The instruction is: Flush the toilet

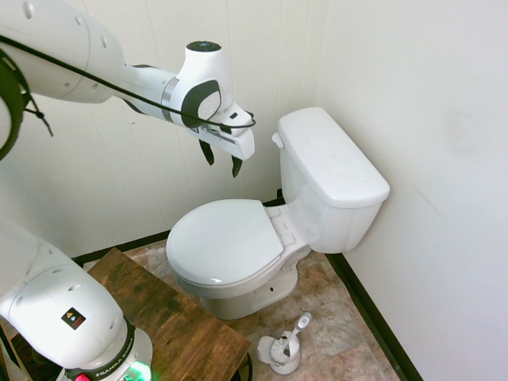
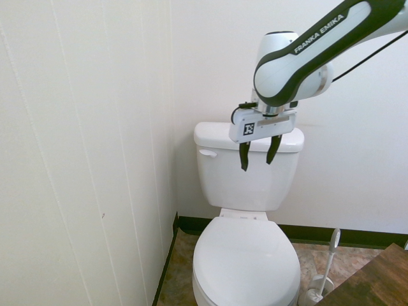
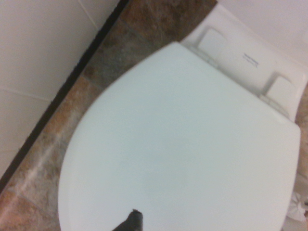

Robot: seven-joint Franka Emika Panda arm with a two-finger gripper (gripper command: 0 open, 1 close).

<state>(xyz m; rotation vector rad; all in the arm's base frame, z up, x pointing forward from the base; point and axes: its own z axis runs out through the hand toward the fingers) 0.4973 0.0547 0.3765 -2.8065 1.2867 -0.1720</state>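
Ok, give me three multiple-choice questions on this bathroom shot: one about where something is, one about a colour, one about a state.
1. Where is the small white flush lever on the glossy white ceramic toilet?
A. tank front, near the panelled wall
B. tank lid
C. under the seat

2. What colour are the claw fingers?
A. white
B. dark
C. red

3. The oval seat lid is:
A. raised
B. missing
C. closed

Answers: 1 A, the second exterior view shows it there; 2 B, dark against the white tank; 3 C, it lies flat over the bowl.
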